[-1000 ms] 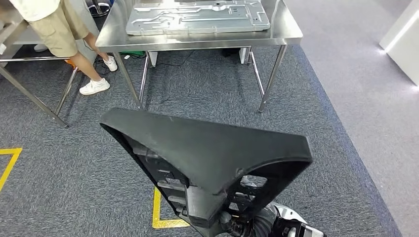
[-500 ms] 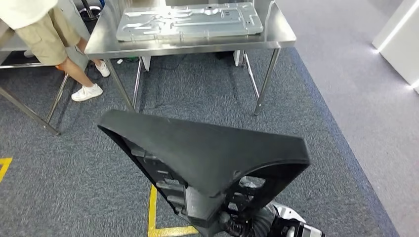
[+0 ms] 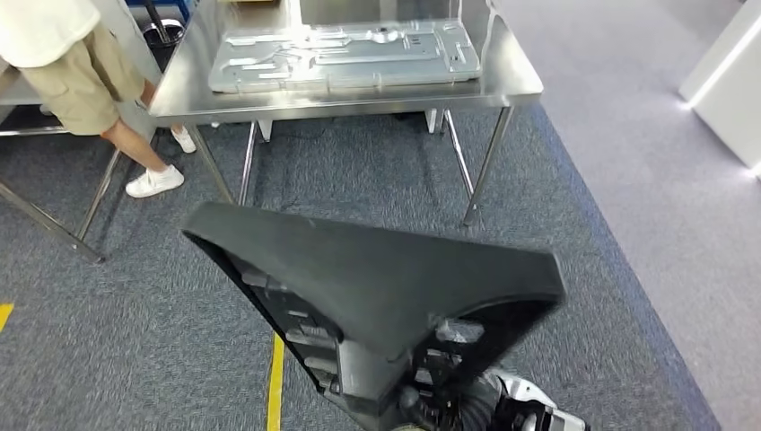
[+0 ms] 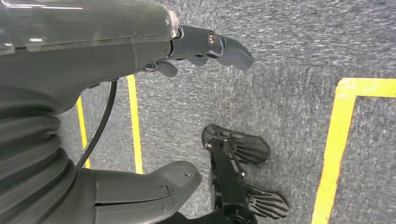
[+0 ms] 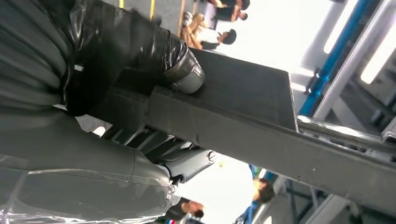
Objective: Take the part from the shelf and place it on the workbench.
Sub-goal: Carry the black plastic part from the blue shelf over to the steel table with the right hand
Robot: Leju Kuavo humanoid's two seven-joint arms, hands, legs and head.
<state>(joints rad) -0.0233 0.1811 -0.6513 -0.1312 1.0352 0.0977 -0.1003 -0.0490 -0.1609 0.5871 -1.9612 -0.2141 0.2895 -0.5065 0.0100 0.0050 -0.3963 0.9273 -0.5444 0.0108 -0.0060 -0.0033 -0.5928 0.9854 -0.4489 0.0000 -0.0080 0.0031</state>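
Black part (image 3: 377,278) seemingly in right hand (image 5: 154,140)

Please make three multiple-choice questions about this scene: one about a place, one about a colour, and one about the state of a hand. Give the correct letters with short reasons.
1. Where does the embossed metal panel lie?
A. on the steel workbench
B. on the carpet
C. in the robot's hand

2. What colour are the floor lines?
A. red
B. yellow
C. white

3. What is the right hand doing?
A. hanging with nothing in it
B. gripping the black part
C. pressing on the workbench

Answers:
1 A: the metal panel rests on the steel workbench.
2 B: a yellow line crosses the grey carpet.
3 B: the right hand clasps the black part with its fingers.
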